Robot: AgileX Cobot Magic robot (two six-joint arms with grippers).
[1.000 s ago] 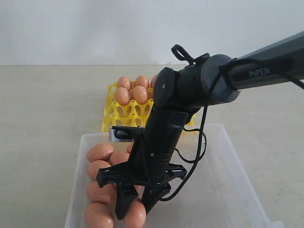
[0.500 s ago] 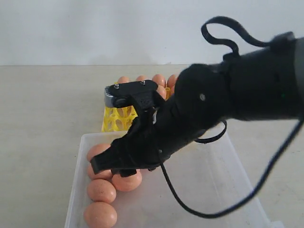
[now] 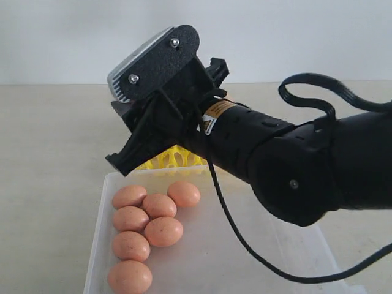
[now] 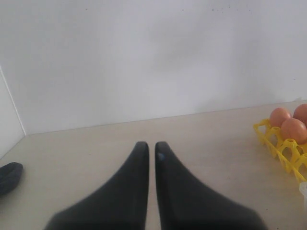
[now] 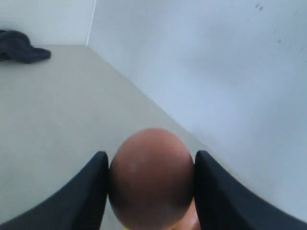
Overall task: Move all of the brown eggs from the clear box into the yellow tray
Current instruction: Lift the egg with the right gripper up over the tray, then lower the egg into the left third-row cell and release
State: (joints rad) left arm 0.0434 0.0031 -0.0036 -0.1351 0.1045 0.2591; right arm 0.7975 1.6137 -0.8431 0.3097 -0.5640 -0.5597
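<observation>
We see the right pincer (image 5: 151,157) clamped on one brown egg (image 5: 151,187) up in the air, and the left pincer (image 4: 150,146) with its tips together, empty. Seven other brown eggs (image 3: 159,205) lie in the clear box (image 3: 275,257), just beside the yellow tray (image 3: 174,160).

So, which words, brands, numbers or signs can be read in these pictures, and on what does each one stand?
Nothing can be read as a full text, so there is nothing to quote.
Sticker on the right arm: a yellow warning mark with small print, too small to read.
Left wrist view and right wrist view: no writing visible.
</observation>
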